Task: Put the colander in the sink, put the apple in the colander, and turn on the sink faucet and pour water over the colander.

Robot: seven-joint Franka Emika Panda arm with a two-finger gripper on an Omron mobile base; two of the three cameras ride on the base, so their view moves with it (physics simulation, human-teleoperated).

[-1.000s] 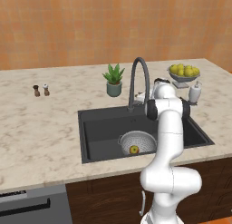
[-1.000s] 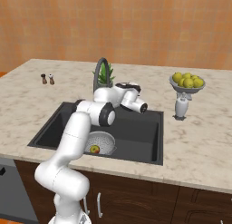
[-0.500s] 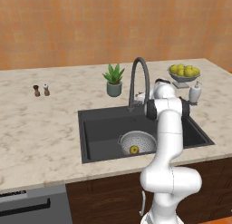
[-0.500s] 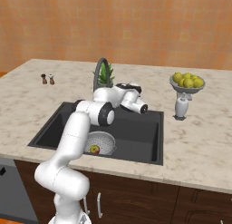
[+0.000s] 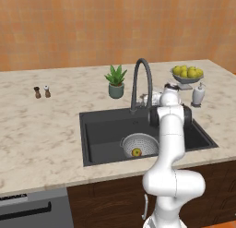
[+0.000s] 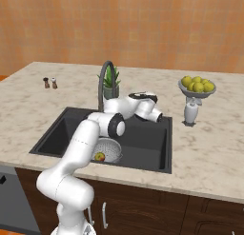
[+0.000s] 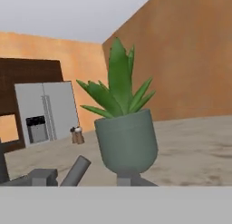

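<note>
The colander (image 5: pixel 139 144) sits on the floor of the black sink (image 5: pixel 101 130), in the front part toward me, and the apple (image 5: pixel 136 152) lies inside it, at the side nearest to the front wall. From the right base view I see the same: the colander (image 6: pixel 107 149) with the apple (image 6: pixel 99 156) in it, partly behind my own forearm. My arm reaches over the sink to the back rim, and my claw (image 6: pixel 134 97) is there, close beside the base of the faucet (image 5: pixel 140 81), whose high arched spout stands over the basin. I cannot tell if my claw is wide or narrow, and I cannot tell if it touches the lever, because the wrist covers it in both base views. My hand camera looks low along the counter at a plant in a grey-green pot (image 7: pixel 125 139) just in front, with a dark grey bar (image 7: pixel 74 171) lying at an angle at the lower left. Two small shakers (image 5: pixel 42 92) stand far to the left on the counter (image 5: pixel 41 135). At the right of the sink are a footed bowl of yellow-green fruit (image 5: pixel 186 75) and a white soap bottle (image 5: pixel 198 95), near each other.
</note>
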